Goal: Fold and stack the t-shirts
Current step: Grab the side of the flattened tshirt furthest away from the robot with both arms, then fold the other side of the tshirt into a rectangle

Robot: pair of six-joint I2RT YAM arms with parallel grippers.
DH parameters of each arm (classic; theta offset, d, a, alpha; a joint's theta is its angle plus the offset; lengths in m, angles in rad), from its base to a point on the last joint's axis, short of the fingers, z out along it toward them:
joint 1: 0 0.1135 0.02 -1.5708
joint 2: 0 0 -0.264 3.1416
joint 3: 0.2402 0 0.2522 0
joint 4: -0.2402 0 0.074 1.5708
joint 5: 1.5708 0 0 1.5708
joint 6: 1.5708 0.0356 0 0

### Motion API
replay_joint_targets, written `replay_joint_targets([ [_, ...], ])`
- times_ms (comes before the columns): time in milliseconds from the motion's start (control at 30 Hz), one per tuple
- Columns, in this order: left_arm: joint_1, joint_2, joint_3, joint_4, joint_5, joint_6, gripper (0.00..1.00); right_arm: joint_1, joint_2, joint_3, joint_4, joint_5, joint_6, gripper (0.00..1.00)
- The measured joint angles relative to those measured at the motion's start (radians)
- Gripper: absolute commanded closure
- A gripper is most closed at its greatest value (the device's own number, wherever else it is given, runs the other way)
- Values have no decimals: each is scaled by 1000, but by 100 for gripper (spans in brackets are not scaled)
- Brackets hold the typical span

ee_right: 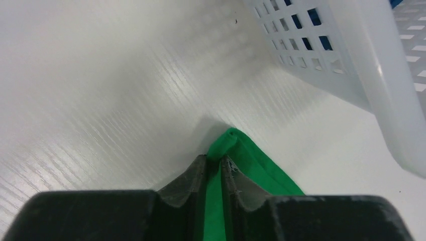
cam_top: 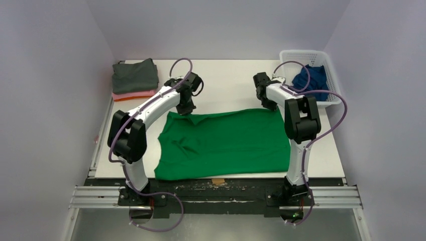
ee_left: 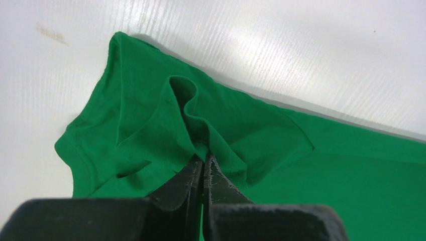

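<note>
Left gripper (ee_left: 203,162) is clenched on a raised fold of the green t-shirt (cam_top: 226,143) near its sleeve; the right gripper (ee_right: 215,161) pinches the shirt's corner nearest the basket (ee_right: 361,55). The shirt lies flat, left of the basket. Such thin pinch may slip if the arms pull unevenly, spoiling the fold.

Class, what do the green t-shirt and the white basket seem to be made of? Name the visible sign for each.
Green t-shirt: soft matte knit fabric, probably cotton; it creases and bunches into folds. Basket: rigid white plastic, faintly glossy, with moulded lattice holes.
</note>
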Motion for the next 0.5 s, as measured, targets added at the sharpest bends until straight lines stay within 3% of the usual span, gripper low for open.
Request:
replay_joint_targets([
  [100, -8, -6, -19, 17, 3, -7, 100, -3, 0, 2, 2, 1, 0, 100],
  [300, -21, -19, -56, 31, 8, -17, 100, -6, -18, -8, 43, 0, -39, 100],
  [500, -43, -132, -152, 39, 7, -45, 100, 3, -247, -205, 155, -16, -82, 100],
])
